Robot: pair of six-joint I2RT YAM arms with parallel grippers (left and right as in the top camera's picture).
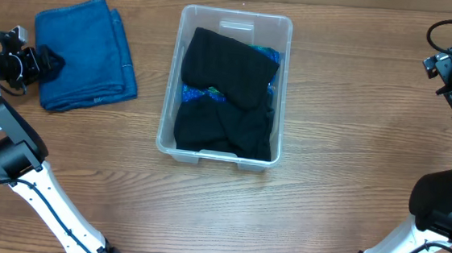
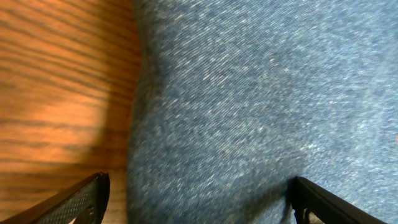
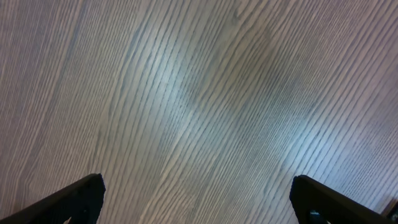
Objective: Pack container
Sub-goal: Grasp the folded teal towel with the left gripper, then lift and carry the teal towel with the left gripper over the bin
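Container (image 1: pixel 236 12), mid-table and holding black clothes (image 1: pixel 226 70), waits while the left gripper (image 1: pixel 53 62), jaws spread at the left edge of the blue towel (image 1: pixel 88 47), could pinch only one layer and unfold it.

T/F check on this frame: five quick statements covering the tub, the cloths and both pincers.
1. The container holds folded black cloth. True.
2. The blue cloth lies inside the container. False: it lies on the table, to the left of the container in the overhead view.
3. The left pincer is open at the blue cloth's edge. True.
4. The right pincer grips a black cloth. False: it is open over bare table and holds nothing.
5. The container stands upright, with no lid on it. True.
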